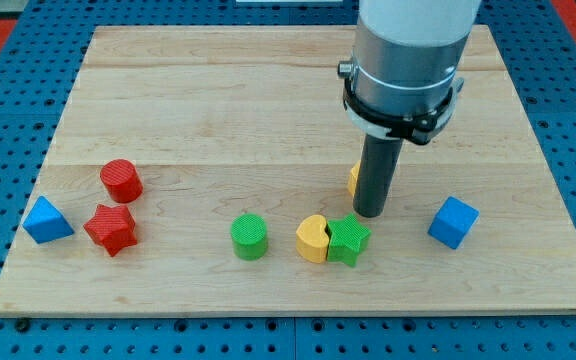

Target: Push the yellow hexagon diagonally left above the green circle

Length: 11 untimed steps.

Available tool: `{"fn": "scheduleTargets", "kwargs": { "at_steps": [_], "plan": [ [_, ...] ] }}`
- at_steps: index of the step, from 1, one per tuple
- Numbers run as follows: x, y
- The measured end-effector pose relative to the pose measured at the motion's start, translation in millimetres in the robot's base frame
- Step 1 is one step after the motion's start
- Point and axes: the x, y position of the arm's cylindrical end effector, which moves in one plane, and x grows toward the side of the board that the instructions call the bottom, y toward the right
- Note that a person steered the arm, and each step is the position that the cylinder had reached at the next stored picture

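Camera view: no claw here, so no claw state to tell; my tip touches the yellow hexagon, mid-tabletop, mostly hidden behind the rod. Better to circle right and push left toward a spot above the green circle.

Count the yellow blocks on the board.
2. A yellow heart sits touching the green star; a yellow block, mostly hidden behind my tip, shows at its left.

The pale wooden board carries a blue triangle, red cylinder, red star, green cylinder, yellow heart touching a green star, a blue cube — and a yellow block half-hidden behind the rod.
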Motion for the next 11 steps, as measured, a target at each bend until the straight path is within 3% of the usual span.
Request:
{"fn": "scheduleTargets", "kwargs": {
  "at_steps": [1, 2, 3, 5, 6, 7, 8, 9, 10, 11],
  "plan": [
    [-13.9, 35.8],
    [-29.0, -3.6],
    [-49.2, -106.4],
    [-60.6, -83.0],
    [-92.7, -74.2],
    [-95.0, -159.6],
    [-99.2, -184.3],
    [-68.3, -126.6],
    [-24.8, -129.1],
    [-55.6, -165.2]
  ]
}}
